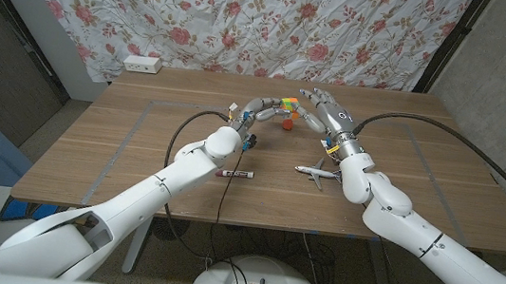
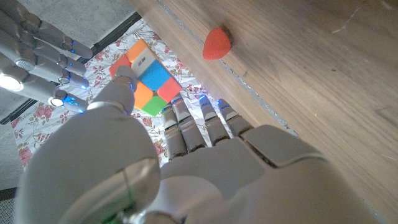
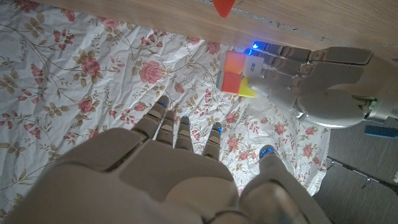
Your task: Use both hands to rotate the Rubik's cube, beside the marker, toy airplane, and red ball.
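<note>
— Above the far half of the tabletop (image 1: 89,157), what is the left hand (image 1: 259,107) doing?

— It holds the Rubik's cube (image 1: 286,105) up off the wood. In the left wrist view its thumb lies on one face of the cube and the fingers (image 2: 186,127) reach under it; orange, blue, green and red squares show there.

— And the right hand (image 1: 325,109)?

— Spread and holding nothing. It hangs just beside the cube, fingers apart and curved toward it; I cannot tell whether a fingertip touches the cube. The right wrist view shows the cube in the left hand's grip against the flowered cloth (image 3: 81,81).

— Where are the other things?

— A red ball (image 1: 288,123) sits on the wood, just below the cube in the head view. Nearer the robot, the toy airplane (image 1: 316,173) lies beside the right wrist, and the marker (image 1: 235,172) lies by the left forearm, well apart from the airplane.

— Anything behind?

— A white power strip (image 1: 142,63) at the tabletop's far left corner.
</note>
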You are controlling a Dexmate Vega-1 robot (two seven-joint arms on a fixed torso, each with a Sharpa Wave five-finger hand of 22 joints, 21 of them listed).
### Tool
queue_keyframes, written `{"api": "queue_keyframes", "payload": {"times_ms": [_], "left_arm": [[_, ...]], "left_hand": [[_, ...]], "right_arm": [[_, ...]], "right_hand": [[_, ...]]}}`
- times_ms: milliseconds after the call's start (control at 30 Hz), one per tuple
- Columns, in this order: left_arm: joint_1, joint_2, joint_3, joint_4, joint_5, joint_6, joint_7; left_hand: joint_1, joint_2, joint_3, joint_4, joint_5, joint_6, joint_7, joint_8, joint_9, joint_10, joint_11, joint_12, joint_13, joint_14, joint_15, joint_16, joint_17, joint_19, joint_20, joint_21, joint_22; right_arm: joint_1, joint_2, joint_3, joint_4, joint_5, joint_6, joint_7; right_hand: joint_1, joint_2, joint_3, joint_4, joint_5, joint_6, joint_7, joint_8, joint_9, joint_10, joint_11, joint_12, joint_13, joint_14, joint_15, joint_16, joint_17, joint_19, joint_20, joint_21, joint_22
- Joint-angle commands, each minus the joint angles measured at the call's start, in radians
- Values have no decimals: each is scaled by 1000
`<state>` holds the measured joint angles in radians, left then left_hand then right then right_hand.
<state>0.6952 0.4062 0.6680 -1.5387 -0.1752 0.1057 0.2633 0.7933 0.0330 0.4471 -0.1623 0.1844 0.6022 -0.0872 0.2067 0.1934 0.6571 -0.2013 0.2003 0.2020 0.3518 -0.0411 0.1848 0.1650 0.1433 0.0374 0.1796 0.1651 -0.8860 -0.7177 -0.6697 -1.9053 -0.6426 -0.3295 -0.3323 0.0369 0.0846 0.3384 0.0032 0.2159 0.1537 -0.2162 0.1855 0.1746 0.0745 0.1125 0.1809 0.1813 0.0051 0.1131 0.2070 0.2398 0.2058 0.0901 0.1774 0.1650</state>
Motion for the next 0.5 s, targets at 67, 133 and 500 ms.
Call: {"api": "queue_keyframes", "payload": {"times_ms": [67,133,500], "left_arm": [[7,-1,-1,-7,-7,6,5],[11,0,-3,-11,-10,7,6],[21,5,-5,-21,-11,5,12]], "left_hand": [[-6,2,-2,-1,1,22,25,1,2,5,1,5,5,-4,-46,0,3,3,6,6,3],[-7,2,-3,-2,0,22,26,0,2,5,2,5,5,-4,-45,0,3,3,7,6,3],[-10,5,-5,-3,1,20,27,-3,2,3,4,4,5,-3,-44,0,3,3,9,6,3]], "right_arm": [[3,3,-13,-3,-12,-11,24],[0,4,-11,-3,-6,-6,20],[-4,5,-19,-8,-17,-17,29]], "right_hand": [[-8,7,3,6,3,17,-1,12,3,-11,1,3,4,-10,11,-1,3,-6,3,2,3],[-8,7,3,7,3,21,-1,13,3,-13,0,2,3,-11,13,-1,3,-7,3,3,3],[-9,6,3,8,4,34,-3,13,3,-19,-1,3,3,-18,15,-2,4,-8,4,5,3]]}}
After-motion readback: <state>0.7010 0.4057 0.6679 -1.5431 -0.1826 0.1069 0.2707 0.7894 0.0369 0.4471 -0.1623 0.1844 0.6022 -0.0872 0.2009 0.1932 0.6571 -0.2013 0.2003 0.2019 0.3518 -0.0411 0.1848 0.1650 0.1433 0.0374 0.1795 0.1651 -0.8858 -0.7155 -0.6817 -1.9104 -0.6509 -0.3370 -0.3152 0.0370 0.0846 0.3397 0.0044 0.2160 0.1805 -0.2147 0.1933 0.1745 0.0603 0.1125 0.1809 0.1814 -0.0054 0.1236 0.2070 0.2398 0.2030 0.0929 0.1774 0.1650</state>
